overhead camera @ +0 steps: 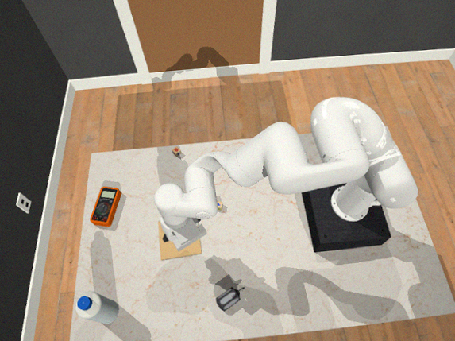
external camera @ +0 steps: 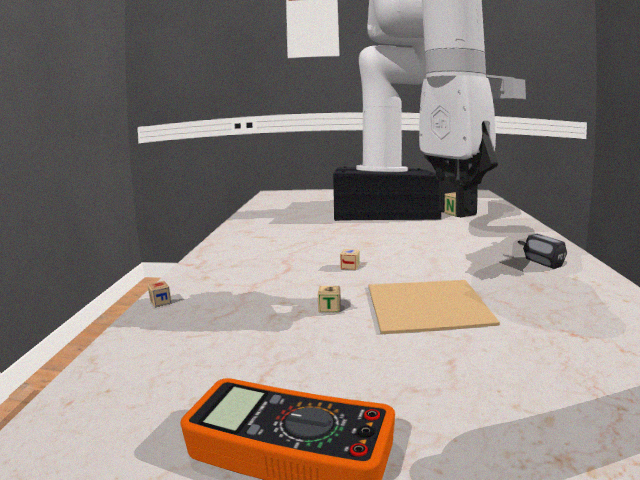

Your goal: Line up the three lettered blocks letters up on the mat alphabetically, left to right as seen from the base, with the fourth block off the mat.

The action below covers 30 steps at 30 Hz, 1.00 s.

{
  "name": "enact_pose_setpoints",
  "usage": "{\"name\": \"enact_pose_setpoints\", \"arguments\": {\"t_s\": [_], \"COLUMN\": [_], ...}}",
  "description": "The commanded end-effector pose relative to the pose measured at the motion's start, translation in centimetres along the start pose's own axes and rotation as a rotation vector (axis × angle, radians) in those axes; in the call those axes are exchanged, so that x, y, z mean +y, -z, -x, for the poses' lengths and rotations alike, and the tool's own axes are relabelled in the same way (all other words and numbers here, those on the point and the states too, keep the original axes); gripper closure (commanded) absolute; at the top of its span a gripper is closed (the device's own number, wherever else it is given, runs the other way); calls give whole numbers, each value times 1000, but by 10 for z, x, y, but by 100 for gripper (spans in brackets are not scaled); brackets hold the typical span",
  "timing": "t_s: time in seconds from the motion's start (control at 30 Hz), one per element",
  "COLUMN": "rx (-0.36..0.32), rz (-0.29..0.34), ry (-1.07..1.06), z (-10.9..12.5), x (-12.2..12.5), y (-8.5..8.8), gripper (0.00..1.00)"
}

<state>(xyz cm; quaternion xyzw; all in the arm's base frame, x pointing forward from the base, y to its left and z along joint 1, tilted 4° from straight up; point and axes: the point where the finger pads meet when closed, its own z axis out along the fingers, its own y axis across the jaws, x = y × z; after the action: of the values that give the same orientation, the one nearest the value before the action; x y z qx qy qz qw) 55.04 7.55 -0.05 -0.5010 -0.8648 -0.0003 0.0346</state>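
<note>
My gripper [external camera: 458, 198] is shut on a wooden block with a green N [external camera: 450, 204] on its side and holds it well above the table. In the overhead view the gripper [overhead camera: 180, 235] hangs over the tan mat [overhead camera: 183, 250], which lies flat with nothing on it [external camera: 431, 304]. A block with a green T on its side [external camera: 329, 298] sits just left of the mat; my wrist hides it from above. A block with red marks [external camera: 349, 258] [overhead camera: 219, 205] lies beyond it. A block with a blue F on its side [external camera: 159, 293] [overhead camera: 176, 151] sits near the table's edge.
An orange multimeter [overhead camera: 105, 206] [external camera: 289, 426] lies on the marble top. A white bottle with a blue cap [overhead camera: 93, 307] stands at one corner. A small dark grey device [overhead camera: 227, 298] [external camera: 543, 250] lies past the mat. My black base [overhead camera: 347, 220] stands at the far end.
</note>
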Motion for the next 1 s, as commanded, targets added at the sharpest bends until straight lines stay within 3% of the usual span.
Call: {"name": "enact_pose_setpoints", "arguments": {"t_s": [0.0,0.57,0.97], "rx": [-9,-10,-10], "rz": [-4,-3,-3], "ry": [-139,-428,-453], "z": [5,13,13], "x": [11,28,30], "y": [2,-1,-1], "gripper": [77,77,77]}}
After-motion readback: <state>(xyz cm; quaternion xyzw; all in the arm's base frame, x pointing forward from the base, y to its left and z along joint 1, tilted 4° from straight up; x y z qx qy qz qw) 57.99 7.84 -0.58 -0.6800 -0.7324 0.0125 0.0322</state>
